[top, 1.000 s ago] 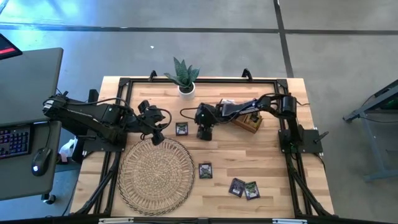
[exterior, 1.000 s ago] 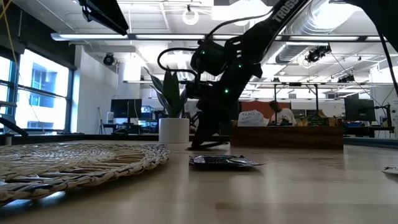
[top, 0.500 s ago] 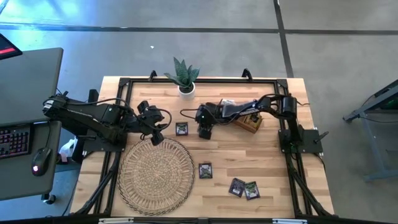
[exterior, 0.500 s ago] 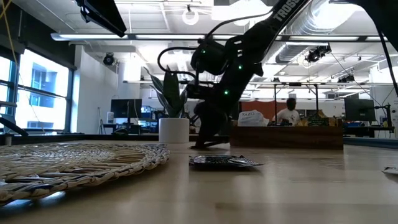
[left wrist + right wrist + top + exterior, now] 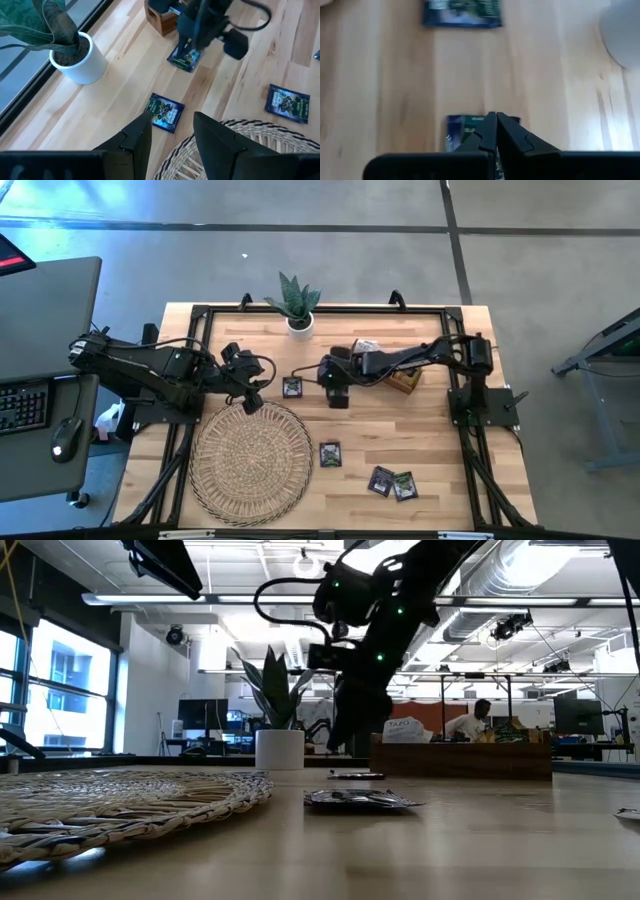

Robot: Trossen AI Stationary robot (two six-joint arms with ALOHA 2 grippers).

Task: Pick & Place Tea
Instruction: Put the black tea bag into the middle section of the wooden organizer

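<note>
Right hand point(image 5: 337, 393) has lifted and closed empty above a dark sachet point(image 5: 356, 776).
Left hand point(image 5: 254, 402), half open, holds nothing at the mat's point(image 5: 250, 465) 12 o'clock; wooden tray point(image 5: 404, 379) contents unclear.

Bare pale wooden tabletop point(image 5: 420, 435) lies open between the round woven straw mat point(image 5: 250, 463) and the table's right edge, broken only by flat dark sachets point(image 5: 330, 454). The far edge is obstructed by a white-potted spiky green plant point(image 5: 297, 304) and a brown wooden box point(image 5: 405, 378).
</note>
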